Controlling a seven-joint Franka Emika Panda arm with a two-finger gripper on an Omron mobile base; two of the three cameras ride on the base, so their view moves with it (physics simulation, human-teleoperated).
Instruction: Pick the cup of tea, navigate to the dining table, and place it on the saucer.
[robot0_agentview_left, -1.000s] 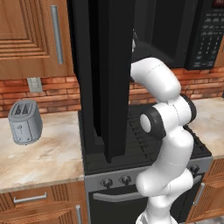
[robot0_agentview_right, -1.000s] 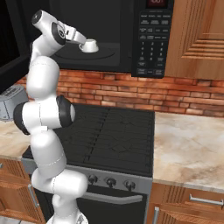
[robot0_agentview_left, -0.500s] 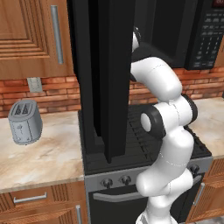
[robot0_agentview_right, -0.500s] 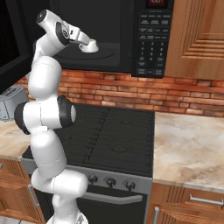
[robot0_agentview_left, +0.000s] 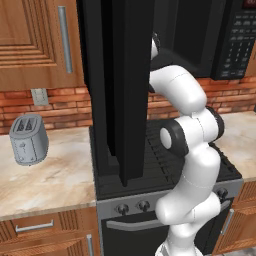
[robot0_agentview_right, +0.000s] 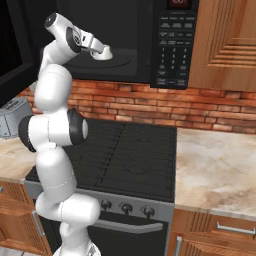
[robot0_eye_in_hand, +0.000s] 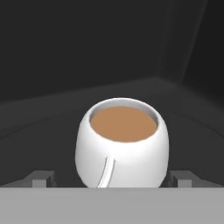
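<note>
Jaws (robot0_eye_in_hand: 112, 178) spread wide, one tip each side of cup (robot0_eye_in_hand: 123, 144), not pinching it. Cup upright w/ brown tea, handle toward camera, sitting on dark floor inside microwave (robot0_agentview_right: 150, 40). Arm (robot0_agentview_right: 55, 130) reaches up into open cavity, above stove (robot0_agentview_right: 125, 155). Toaster (robot0_agentview_left: 29, 139) on tabletop (robot0_agentview_left: 45, 180), left.

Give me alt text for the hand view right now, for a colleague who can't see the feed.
A small white round cup of brown tea sits close in front of the camera, on the dark floor of a black microwave interior, its thin handle facing the camera. The two light gray fingers rise at either side of the cup's base, with the cup between them; contact cannot be told.
</note>
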